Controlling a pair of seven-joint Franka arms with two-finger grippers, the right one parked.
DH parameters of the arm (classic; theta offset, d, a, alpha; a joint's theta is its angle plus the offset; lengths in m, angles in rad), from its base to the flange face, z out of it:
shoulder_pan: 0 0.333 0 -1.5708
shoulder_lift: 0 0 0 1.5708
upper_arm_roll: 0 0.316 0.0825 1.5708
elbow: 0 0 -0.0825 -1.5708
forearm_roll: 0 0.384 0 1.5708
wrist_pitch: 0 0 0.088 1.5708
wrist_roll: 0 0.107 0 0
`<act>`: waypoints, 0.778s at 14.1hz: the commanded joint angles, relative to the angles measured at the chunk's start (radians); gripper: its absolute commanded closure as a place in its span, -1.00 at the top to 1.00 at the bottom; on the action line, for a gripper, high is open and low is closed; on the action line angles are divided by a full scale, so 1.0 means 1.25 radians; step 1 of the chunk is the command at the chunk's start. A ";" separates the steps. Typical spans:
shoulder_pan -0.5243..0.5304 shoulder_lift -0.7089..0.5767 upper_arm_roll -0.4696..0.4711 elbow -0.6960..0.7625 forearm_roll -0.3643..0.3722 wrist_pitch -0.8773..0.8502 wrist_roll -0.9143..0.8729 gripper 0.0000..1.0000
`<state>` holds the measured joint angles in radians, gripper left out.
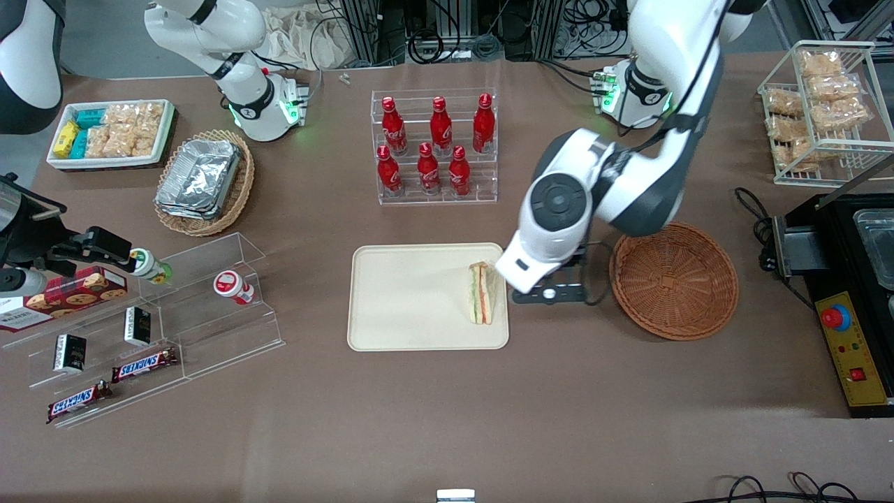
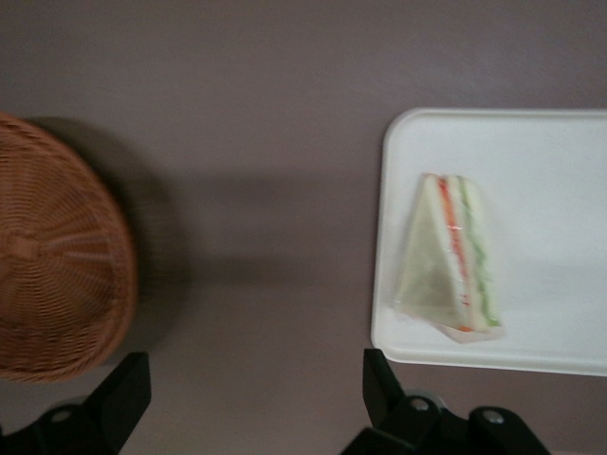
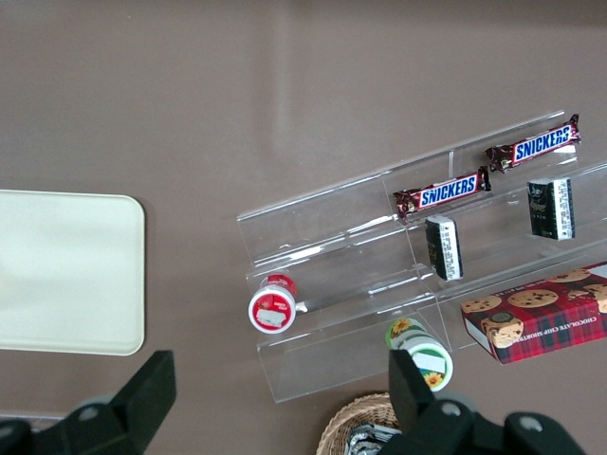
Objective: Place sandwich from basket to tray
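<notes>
The sandwich (image 1: 480,293) lies on the cream tray (image 1: 412,300), at the tray's edge nearest the reddish-brown wicker basket (image 1: 674,281). The basket holds nothing I can see. My left gripper (image 1: 548,293) hangs above the bare table between the tray and the basket, open and holding nothing. In the left wrist view its two dark fingers (image 2: 379,384) stand wide apart over the table, with the sandwich (image 2: 452,256) on the tray (image 2: 541,171) to one side and the basket (image 2: 57,256) to the other.
A clear rack of red bottles (image 1: 436,147) stands farther from the front camera than the tray. A tan wicker basket with foil containers (image 1: 202,181), a white bin of snacks (image 1: 112,133) and clear shelves with snack bars (image 1: 140,328) lie toward the parked arm's end. A black appliance (image 1: 848,293) and wire rack (image 1: 824,112) stand toward the working arm's end.
</notes>
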<state>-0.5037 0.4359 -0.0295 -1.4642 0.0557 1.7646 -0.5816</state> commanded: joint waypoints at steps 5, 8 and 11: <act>-0.004 -0.145 0.199 -0.063 -0.025 -0.112 0.227 0.99; -0.003 -0.160 0.263 -0.061 -0.026 -0.121 0.308 0.99; -0.004 -0.170 0.308 -0.053 -0.060 -0.124 0.356 0.99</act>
<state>-0.4971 0.2521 0.3229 -1.5139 0.0048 1.6162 -0.1721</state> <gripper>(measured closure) 0.004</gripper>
